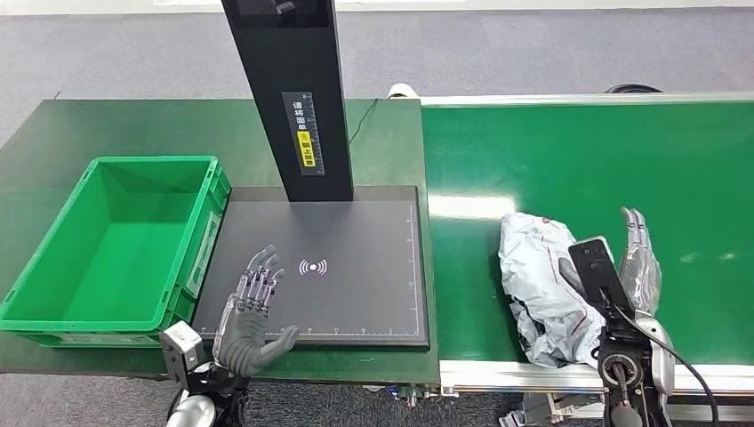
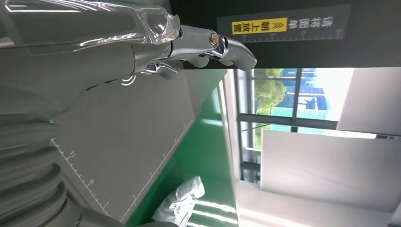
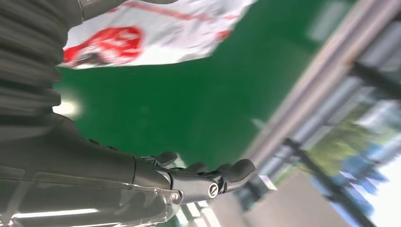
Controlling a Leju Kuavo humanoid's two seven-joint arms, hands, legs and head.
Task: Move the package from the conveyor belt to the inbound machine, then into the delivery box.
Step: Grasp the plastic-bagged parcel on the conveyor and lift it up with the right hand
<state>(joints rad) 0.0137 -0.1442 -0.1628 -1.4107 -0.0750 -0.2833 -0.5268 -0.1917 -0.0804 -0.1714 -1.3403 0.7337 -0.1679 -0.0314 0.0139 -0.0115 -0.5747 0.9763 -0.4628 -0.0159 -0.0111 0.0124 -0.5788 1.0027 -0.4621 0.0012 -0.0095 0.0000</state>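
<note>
A crumpled silver-white package (image 1: 542,285) with red print lies on the green conveyor belt (image 1: 587,160), near its front edge. My right hand (image 1: 637,258) is beside the package on its right, fingers stretched forward and holding nothing; the package (image 3: 156,28) appears close to it in the right wrist view. My left hand (image 1: 253,311) hovers over the front left part of the inbound machine's dark scanning plate (image 1: 356,267), fingers spread and empty. The green delivery box (image 1: 116,240) stands empty to the left of the plate. The package (image 2: 182,201) also shows far off in the left wrist view.
A black post (image 1: 293,89) with a yellow label rises from the back of the plate. The box and machine rest on a dark green table (image 1: 53,142). The belt's metal rail (image 1: 533,374) runs along its front. Grey floor lies beyond.
</note>
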